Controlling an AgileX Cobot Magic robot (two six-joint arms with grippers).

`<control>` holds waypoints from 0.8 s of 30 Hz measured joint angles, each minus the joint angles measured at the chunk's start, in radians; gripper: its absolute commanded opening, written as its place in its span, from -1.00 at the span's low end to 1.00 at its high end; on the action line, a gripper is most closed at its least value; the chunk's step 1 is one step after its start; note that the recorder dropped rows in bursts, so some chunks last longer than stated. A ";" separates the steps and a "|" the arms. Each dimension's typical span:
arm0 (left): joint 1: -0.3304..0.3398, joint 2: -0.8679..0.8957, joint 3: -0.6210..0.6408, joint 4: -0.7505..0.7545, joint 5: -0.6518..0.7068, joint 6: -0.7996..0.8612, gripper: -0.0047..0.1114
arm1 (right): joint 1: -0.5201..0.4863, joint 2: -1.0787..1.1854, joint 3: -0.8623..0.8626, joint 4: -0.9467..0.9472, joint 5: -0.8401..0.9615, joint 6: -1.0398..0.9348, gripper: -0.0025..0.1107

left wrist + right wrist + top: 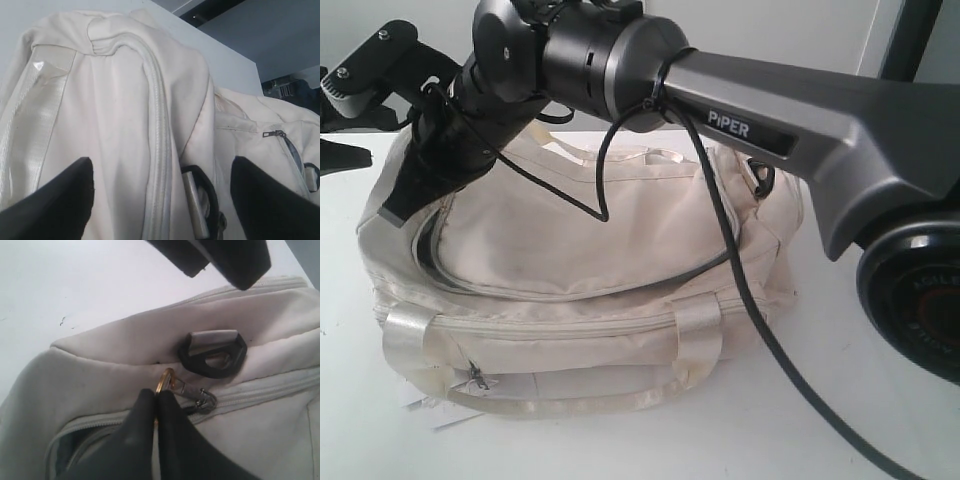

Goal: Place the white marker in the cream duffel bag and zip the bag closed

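The soft cream fabric duffel bag [620, 250] fills mid-frame. At its upper-left end the right gripper [156, 395] pinches the gold ring zipper charm [165, 377]. The left gripper [162, 165] has its jaws spread wide, with the same end of the bag showing between them.

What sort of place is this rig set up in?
Likely a lab or test bench, not a home: a bare white tabletop, a plain pale wall behind, and a lone cream duffel bag staged under a PiPER-branded robot arm.
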 measured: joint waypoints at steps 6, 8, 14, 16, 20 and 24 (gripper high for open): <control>0.000 0.022 -0.055 -0.004 -0.023 -0.002 0.42 | 0.000 0.000 0.000 0.000 0.000 -0.010 -0.96; 0.000 0.041 -0.065 -0.004 -0.021 -0.002 0.42 | 0.000 0.000 0.000 0.000 0.000 -0.019 -0.96; -0.039 0.089 -0.093 -0.004 -0.011 0.005 0.39 | 0.000 0.000 0.000 0.000 -0.004 -0.028 -0.96; -0.061 0.098 -0.091 -0.001 -0.021 0.006 0.34 | 0.000 0.000 0.000 0.000 -0.006 -0.028 -0.96; -0.093 0.119 -0.091 0.003 -0.053 0.007 0.01 | 0.000 0.000 0.000 0.000 -0.008 -0.028 -0.96; -0.104 0.130 -0.091 0.003 -0.087 0.008 -0.64 | 0.000 0.000 0.000 0.000 -0.012 -0.030 -0.96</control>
